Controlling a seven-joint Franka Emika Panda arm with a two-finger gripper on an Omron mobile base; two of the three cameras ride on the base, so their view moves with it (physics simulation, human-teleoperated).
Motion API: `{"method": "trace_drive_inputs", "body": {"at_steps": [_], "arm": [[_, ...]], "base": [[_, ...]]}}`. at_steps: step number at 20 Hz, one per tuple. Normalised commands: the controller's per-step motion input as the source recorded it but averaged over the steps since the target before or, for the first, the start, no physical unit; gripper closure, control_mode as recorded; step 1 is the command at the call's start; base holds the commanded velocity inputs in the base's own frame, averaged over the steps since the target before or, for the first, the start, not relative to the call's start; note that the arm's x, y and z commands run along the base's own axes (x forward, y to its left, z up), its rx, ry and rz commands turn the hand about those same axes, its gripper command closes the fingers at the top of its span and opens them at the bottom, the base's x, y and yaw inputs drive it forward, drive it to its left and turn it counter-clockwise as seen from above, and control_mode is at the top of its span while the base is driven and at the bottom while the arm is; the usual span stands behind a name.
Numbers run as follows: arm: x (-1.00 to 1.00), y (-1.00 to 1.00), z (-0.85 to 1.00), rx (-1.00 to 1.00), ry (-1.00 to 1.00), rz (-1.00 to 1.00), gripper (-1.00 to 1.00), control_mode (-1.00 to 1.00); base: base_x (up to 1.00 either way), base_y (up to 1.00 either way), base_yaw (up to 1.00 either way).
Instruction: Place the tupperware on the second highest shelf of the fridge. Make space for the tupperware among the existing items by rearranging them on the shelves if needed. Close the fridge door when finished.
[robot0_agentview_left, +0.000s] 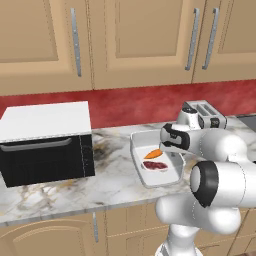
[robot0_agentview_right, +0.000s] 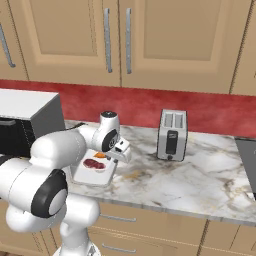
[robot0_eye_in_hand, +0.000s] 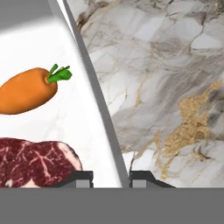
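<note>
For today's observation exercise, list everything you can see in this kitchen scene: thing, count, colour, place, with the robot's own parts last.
tupperware: one, white, on the counter right of the oven, one wall between the jaws
carrot: one, orange with green top, inside the tupperware
steak: one, dark red, inside the tupperware beside the carrot
oven: one, black with white top, left end of the counter
toaster: one, silver, at the back of the counter by the red wall
counter: one, grey-white marble
upper cabinets: several doors, tan, above the red wall
arm: one, white with dark joints, reaching over the counter
gripper: one, dark tips, closed on the tupperware wall
</note>
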Motion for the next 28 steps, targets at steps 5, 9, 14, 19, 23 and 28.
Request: {"method": "trace_drive_inputs", "body": {"at_steps": [5, 9, 14, 19, 23, 28], "arm": [[0.00, 0.00, 0.00, 0.00, -0.01, 0.00, 1.00, -1.00], [0.00, 0.00, 0.00, 0.00, -0.01, 0.00, 1.00, -1.00], [0.00, 0.00, 0.00, 0.00, -0.01, 0.00, 1.00, -1.00], [0.00, 0.00, 0.11, 0.00, -0.01, 0.00, 1.00, -1.00], [0.00, 0.01, 0.14, 0.00, -0.03, 0.00, 1.00, -1.00], [0.00, 0.01, 0.12, 0.00, 0.00, 0.00, 1.00, -1.00]], "base": [[0.00, 0.00, 0.00], [0.00, 0.00, 0.00], [0.00, 0.00, 0.00], [0.00, 0.00, 0.00], [0.00, 0.00, 0.00], [0.00, 0.00, 0.00]]}}
